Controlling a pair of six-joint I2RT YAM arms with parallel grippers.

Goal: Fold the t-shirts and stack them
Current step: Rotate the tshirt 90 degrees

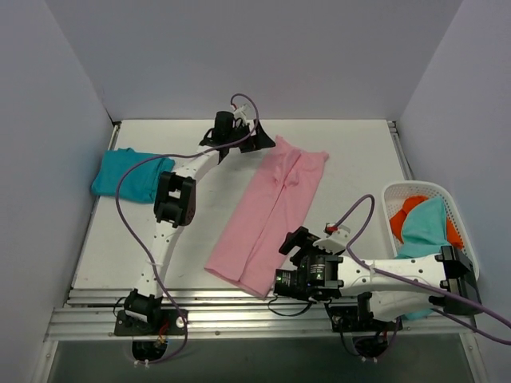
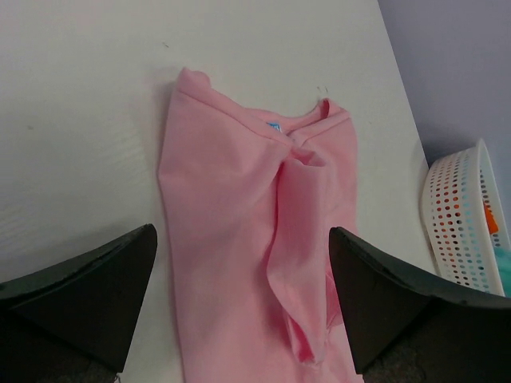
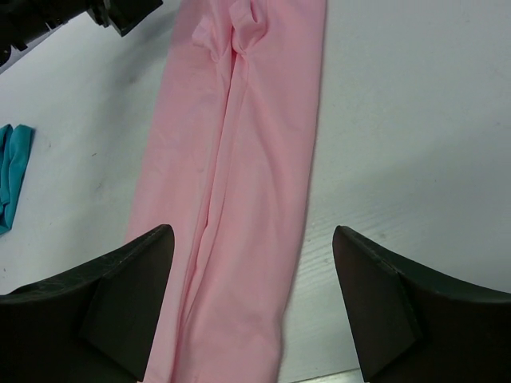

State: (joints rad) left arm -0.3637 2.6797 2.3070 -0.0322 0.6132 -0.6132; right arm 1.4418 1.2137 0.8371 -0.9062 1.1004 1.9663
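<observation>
Pink cotton takes up most of what I see, but the white table (image 1: 351,159) beneath it is the biggest thing here. The pink t-shirt (image 1: 271,215) lies on it as a long strip folded lengthwise. It runs diagonally from its collar at the far middle down to its hem at the near middle, between my two bases. A raised, bunched ridge runs along its length, plainest just below the neckline.

My left gripper (image 2: 243,235) hangs over the collar end and my right gripper (image 3: 251,231) over the lower half. Both have their jaws spread wide and grip nothing, with the cloth lying loose below them.

I judge the next step to be a crosswise fold, and that ridge is the main hazard. If I pinch only the top layer there, the lower layers could stay on the table and the strip would open as I lift. If my two grips are uneven, the fold would come out skewed. If I drag the cloth instead of lifting it, the soft cotton could bunch further.

The white lattice basket (image 1: 423,185) sits at the table's right edge, beside my right arm. It holds an orange garment (image 1: 407,209) and a light teal one (image 1: 423,227), both crumpled together. I can't tell whether anything lies under them.

The folded teal t-shirt (image 1: 128,175) rests at the far left, well apart from the pink one. I take it as the base of the stack.
</observation>
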